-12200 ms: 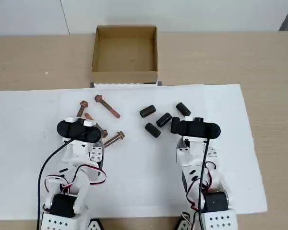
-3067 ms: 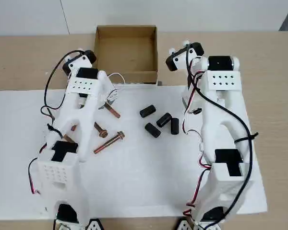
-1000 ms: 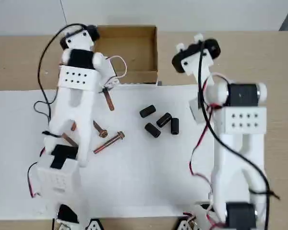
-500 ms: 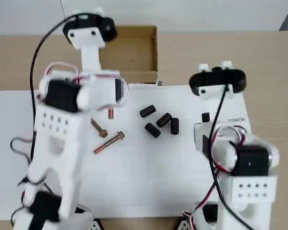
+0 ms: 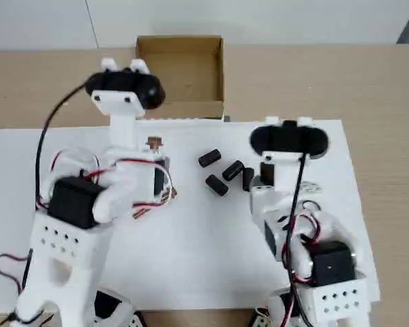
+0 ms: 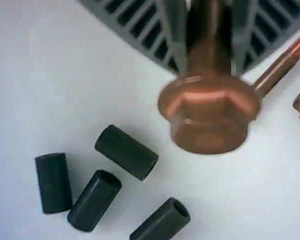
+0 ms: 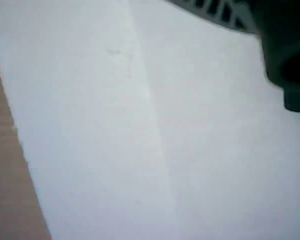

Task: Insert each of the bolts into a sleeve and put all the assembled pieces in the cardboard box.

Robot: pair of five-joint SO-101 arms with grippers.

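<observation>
Misalignment is the big worry here. A copper bolt (image 6: 208, 112) is clamped by its shank in the left hand (image 6: 208, 35), with the head sticking out past the fingertips. It's held up over the left-centre of the white sheet (image 5: 211, 259). A black sleeve (image 7: 286, 60) looks to be pinched in the right hand (image 5: 267, 176), lifted over the right part of the sheet. That puts it just right of the four loose sleeves (image 6: 126, 152), which are clustered in the middle.

Stuff that could bite:

- Only the head end is exposed, and the threaded tip can't be made out. If the wrong end gets presented to the bore, nothing will go in and a re-grip would be needed. That's when bolts get dropped.
- If the two axes aren't lined up, the sleeve could be twisted or popped out of the pads.
- The bolt is gripped on smooth shank, so it could be pushed back through the fingers instead of seated.
- With both arms brought together mid-sheet, wrists or cables could get bumped.
- Anything dropped would probably roll into the loose sleeves or the spare bolts (image 6: 284, 61) on the left.

The cardboard box (image 5: 179, 107) sits on the table (image 5: 382, 88) at the far edge of the sheet. No finished piece can be seen in it.
</observation>
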